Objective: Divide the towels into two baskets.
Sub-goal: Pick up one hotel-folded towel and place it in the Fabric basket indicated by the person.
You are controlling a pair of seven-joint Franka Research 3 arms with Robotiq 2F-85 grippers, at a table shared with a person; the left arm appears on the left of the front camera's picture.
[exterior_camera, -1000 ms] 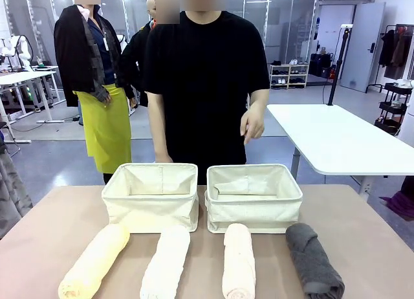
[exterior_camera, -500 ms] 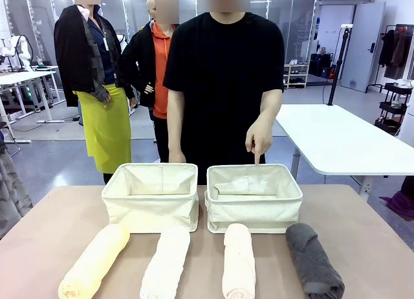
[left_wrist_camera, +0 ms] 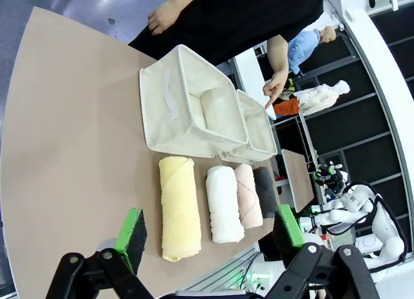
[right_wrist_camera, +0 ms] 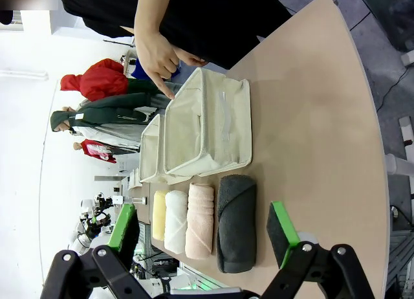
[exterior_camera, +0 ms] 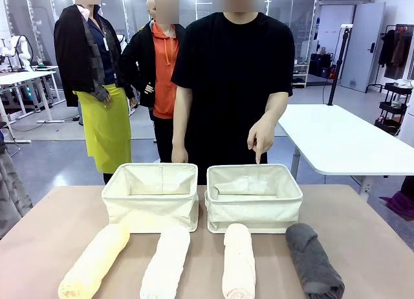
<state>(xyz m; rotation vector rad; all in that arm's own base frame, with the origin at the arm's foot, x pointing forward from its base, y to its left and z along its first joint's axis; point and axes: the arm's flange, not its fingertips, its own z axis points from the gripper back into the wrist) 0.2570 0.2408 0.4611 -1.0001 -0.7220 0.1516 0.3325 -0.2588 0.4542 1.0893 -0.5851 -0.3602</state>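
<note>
Four towels in row along near counter [exterior_camera: 45, 234] edge, ends toward baskets: yellow towel [exterior_camera: 94, 263] nearest left corner, then white towel [exterior_camera: 166, 261], pink towel [exterior_camera: 238, 260], grey towel [exterior_camera: 312, 259] toward right. Baskets side by side mid-counter, just behind rolls: left basket [exterior_camera: 150, 211] behind yellow and white, right basket [exterior_camera: 253, 215] behind pink, grey just past its right corner. Person [exterior_camera: 226, 85] at far edge, person's finger [exterior_camera: 257, 154] pointing down over right basket's far rim. Left hand [left_wrist_camera: 210, 229] open, jaws wide apart, above near edge. Right hand [right_wrist_camera: 202, 226] open, jaws wide apart
</note>
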